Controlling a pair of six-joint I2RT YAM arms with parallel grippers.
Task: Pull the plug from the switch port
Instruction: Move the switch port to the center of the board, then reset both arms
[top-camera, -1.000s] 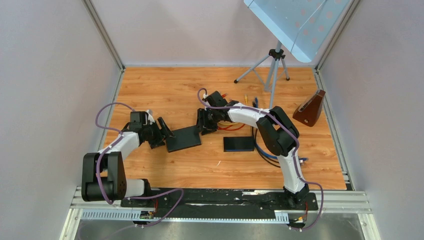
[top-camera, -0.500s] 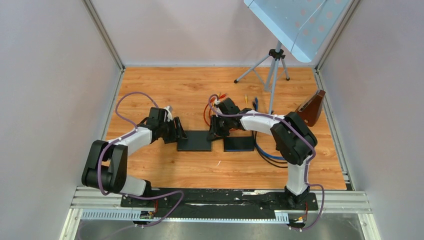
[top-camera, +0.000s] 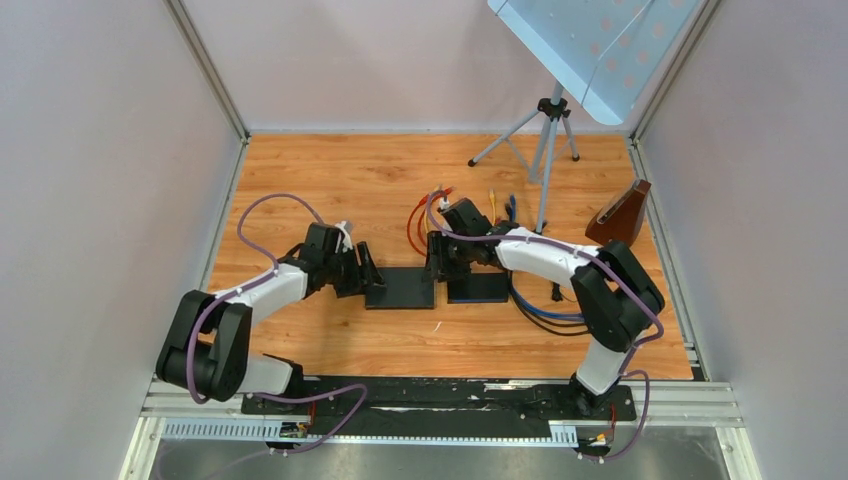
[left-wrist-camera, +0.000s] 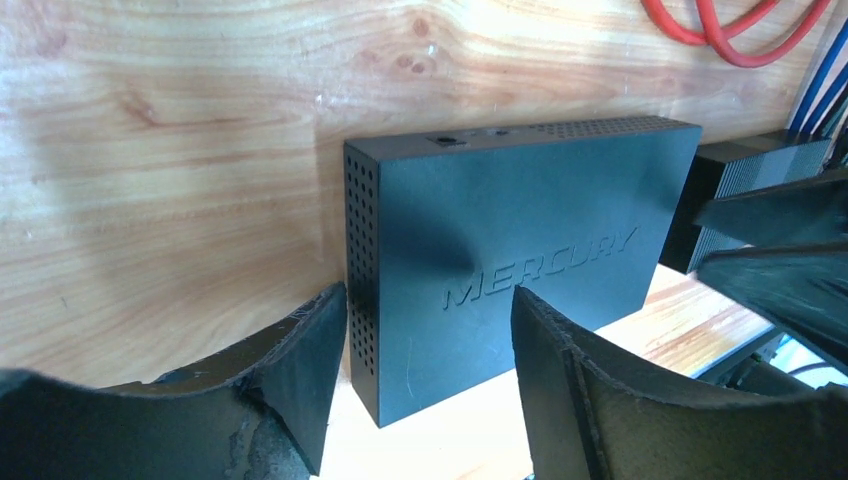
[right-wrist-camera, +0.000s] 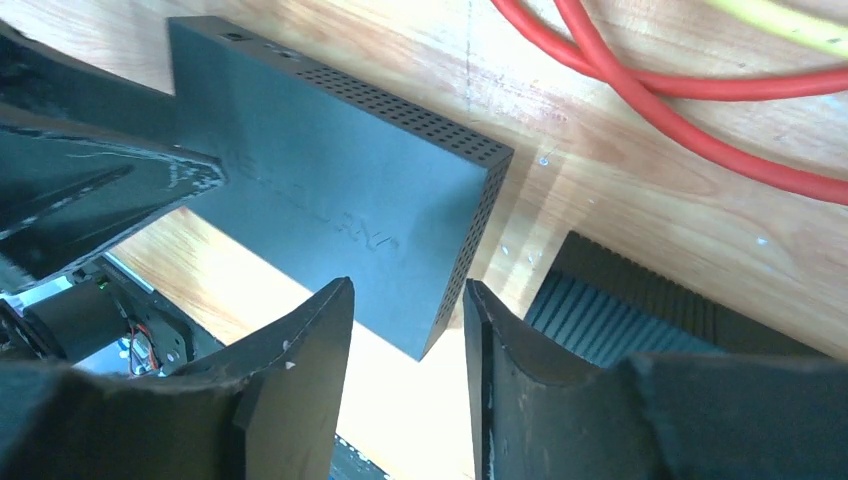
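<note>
The black switch marked MERCURY (left-wrist-camera: 520, 250) lies flat on the wooden floor, also seen in the top view (top-camera: 405, 288) and the right wrist view (right-wrist-camera: 330, 170). My left gripper (left-wrist-camera: 428, 300) is open, its fingers straddling the switch's left end (top-camera: 372, 283). My right gripper (right-wrist-camera: 408, 290) is open at the switch's right end corner (top-camera: 437, 270), holding nothing. A second black ribbed box (top-camera: 478, 288) lies just right of the switch, with blue cables (top-camera: 545, 305) lying beside it. A small port opening is visible on the switch's edge.
A red cable (top-camera: 415, 225) loops behind the boxes, also in the right wrist view (right-wrist-camera: 680, 110). A yellow cable (top-camera: 492, 200) lies beyond it. A tripod (top-camera: 545, 130) stands at the back, and a brown object (top-camera: 620, 215) at the right edge.
The switch has slid right and squared up next to the ribbed box, with my left gripper following it. My right gripper has moved right and nearer, to the switch's right end.
</note>
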